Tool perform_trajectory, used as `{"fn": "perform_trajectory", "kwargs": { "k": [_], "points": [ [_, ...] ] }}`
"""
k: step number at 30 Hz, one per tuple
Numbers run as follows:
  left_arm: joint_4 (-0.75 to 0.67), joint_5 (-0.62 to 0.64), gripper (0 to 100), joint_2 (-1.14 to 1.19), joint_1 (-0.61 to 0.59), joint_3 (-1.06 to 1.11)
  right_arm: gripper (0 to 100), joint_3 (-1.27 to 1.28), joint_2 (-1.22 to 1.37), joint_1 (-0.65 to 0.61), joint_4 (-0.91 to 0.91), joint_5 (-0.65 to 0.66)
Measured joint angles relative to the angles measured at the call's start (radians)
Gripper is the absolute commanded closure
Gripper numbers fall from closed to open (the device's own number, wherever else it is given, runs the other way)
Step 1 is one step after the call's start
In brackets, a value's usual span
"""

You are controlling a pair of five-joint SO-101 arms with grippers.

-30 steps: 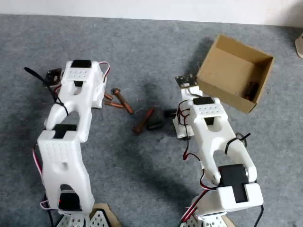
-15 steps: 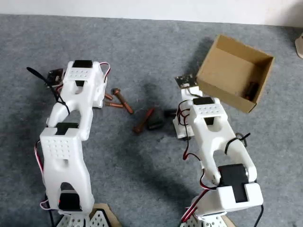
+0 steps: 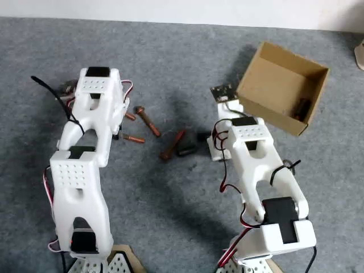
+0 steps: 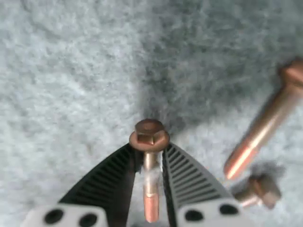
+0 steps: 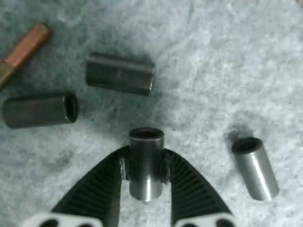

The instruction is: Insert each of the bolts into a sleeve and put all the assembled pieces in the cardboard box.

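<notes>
Left gripper [image 4: 149, 155] pinches a bolt [image 4: 149, 135] and right gripper [image 5: 147, 161] a sleeve [image 5: 147, 142] (box [image 3: 278, 79] at its one o'clock); any tilt could jam insertion.

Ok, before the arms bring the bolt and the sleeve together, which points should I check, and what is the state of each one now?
1. Bolt held in the left end effector: ok, clamped on the shank just under the head.
2. Sleeve held in the right end effector: ok, gripped on both sides.
3. Open end of the held sleeve free: ok, the opening looks empty.
4. Bolt lined up with the sleeve: not ok, the high view shows the two arms well apart.
5. Cardboard box ready: ok, its top is open and it stands beside the right arm.
</notes>
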Motion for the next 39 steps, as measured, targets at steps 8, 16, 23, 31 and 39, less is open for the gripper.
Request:
{"fn": "perform_trajectory", "kwargs": {
  "k": [8, 16, 23, 31, 39],
  "points": [
    [0.063, -0.292, 99, 0.0, 0.008, -0.091, 99.5, 0.0, 0.0, 0.0, -0.206, 0.0],
    [0.063, -0.315, 99, 0.0, -0.025, -0.236, 99.5, 0.0, 0.002, 0.0, -0.402, 0.0],
    [0.071, -0.324, 99, 0.0, -0.021, -0.239, 99.5, -0.084, 0.002, 0.002, -0.414, 0.0],
    [0.052, -0.48, 99, 0.0, 0.029, -0.239, 99.5, -0.203, 0.002, 0.0, -0.414, 0.0],
    [-0.034, -0.809, 99, 0.0, 0.041, -0.239, 99.5, -0.213, 0.002, -0.025, -0.414, 0.0]
  ]
}}
